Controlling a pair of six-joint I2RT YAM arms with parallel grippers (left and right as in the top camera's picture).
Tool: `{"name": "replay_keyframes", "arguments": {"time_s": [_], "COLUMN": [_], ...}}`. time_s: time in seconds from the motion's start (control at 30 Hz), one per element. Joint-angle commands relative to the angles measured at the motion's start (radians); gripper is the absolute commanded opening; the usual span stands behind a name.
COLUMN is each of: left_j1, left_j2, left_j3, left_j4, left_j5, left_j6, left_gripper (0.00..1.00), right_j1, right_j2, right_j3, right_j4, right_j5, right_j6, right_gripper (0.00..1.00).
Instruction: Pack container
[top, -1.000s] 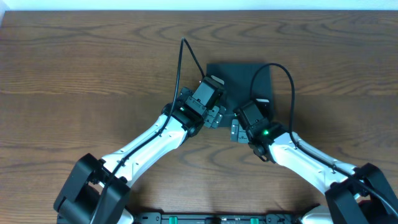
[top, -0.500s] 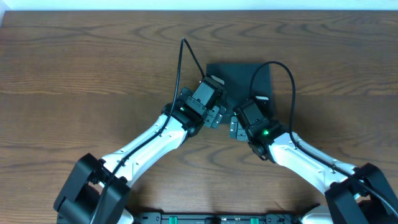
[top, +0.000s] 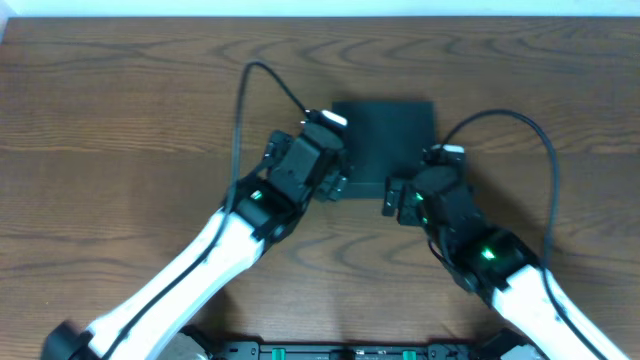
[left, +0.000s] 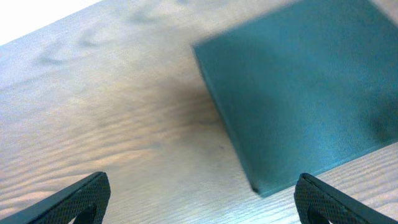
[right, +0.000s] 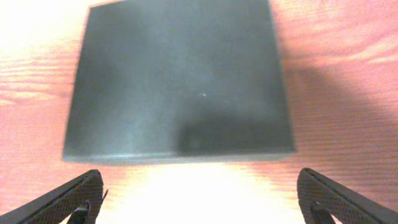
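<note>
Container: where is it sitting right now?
In the overhead view the container lies closed on the table, at centre toward the far edge. It is just beyond the open left hand and the open right hand.

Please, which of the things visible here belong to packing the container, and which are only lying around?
For the job:
- dark green-black matte square box, lid apparently shut
- left end effector, open, holding nothing
- right end effector, open, holding nothing

Not part of the job:
- brown wooden table, which only bears the box
- black cables on the arms
</note>
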Motion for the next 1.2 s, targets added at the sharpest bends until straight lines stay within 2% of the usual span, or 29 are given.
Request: {"name": "replay_keyframes", "arguments": {"time_s": [0.0,0.3,0.37,0.47,0.67,0.73,0.93,1.17], "left_j1": [0.002,0.002,0.002,0.002,0.002,0.002,0.001,0.001], "left_j2": [-0.096,-0.391,-0.461,-0.549,-0.677,-0.707,-0.731,-0.779], "left_j3": [-0.001,-0.001,-0.001,-0.001,-0.001,-0.001,-0.002,-0.013], "left_j4": [-0.052,-0.361,-0.441,-0.529,-0.696,-0.765,-0.805,-0.801], "left_j5": [-0.057,-0.098,-0.099,-0.099,-0.105,-0.060,-0.022,-0.013], "left_j6": [0.047,0.045,0.009,-0.026,-0.011,-0.059,-0.050,-0.040], "left_gripper": [0.96,0.96,0.96,0.95,0.96,0.96,0.96,0.96], "right_j1": [-0.016,-0.016,-0.016,-0.016,-0.016,-0.016,-0.016,-0.016], "right_j2": [-0.092,-0.302,-0.357,-0.435,-0.612,-0.666,-0.678,-0.677], "right_j3": [0.026,0.159,0.187,0.202,0.203,0.203,0.203,0.203], "right_j4": [-0.056,-0.437,-0.510,-0.602,-0.738,-0.774,-0.887,-0.860], "right_j5": [0.024,0.127,0.126,0.126,0.077,0.063,0.067,0.055], "right_j6": [-0.064,-0.071,-0.069,-0.029,0.046,0.103,0.132,0.116], "right_gripper": [0.99,0.99,0.99,0.99,0.99,0.99,0.99,0.99]}}
